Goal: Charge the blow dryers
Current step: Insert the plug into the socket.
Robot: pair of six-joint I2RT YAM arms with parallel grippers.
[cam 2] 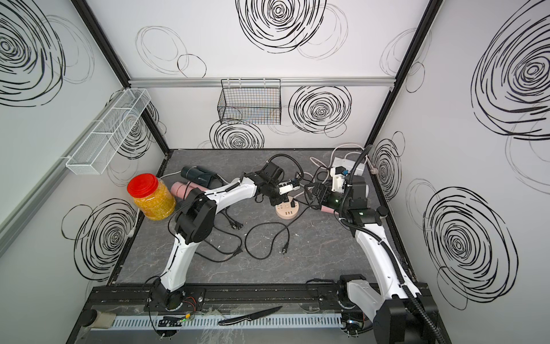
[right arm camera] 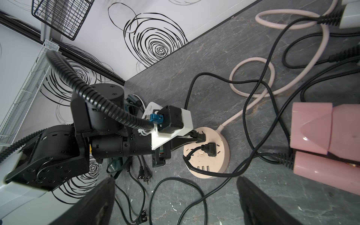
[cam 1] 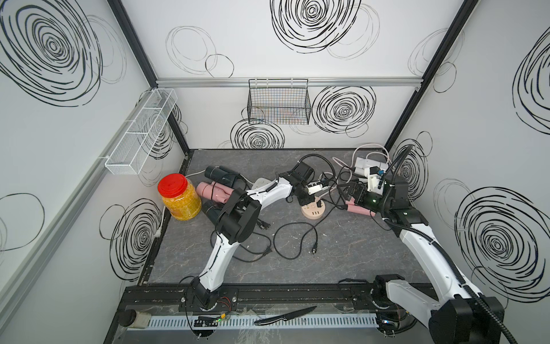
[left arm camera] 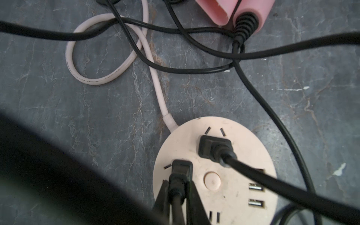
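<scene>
Left gripper [left arm camera: 179, 185] pinches black plug [left arm camera: 182, 169] at beige hub [left arm camera: 231, 196], pink dryer [left arm camera: 214, 11] beyond

Two robot arms of matching build. The left arm [cam 1: 218, 262] and the right arm [cam 1: 416, 244] have glossy white curved shells between bulky black joint housings [cam 1: 238, 220]. A ribbed black hose [right arm camera: 85, 90] runs to a white bracket [right arm camera: 175, 134] carrying a black camera box [right arm camera: 171, 118] with a blue connector [right arm camera: 156, 117]. Small dark screws dot the black elbow casing [right arm camera: 50, 155]. A green light [cam 1: 371, 202] glows near the right wrist. The right gripper [right arm camera: 176, 180] has two black wedge-shaped fingers [right arm camera: 93, 200].
</scene>
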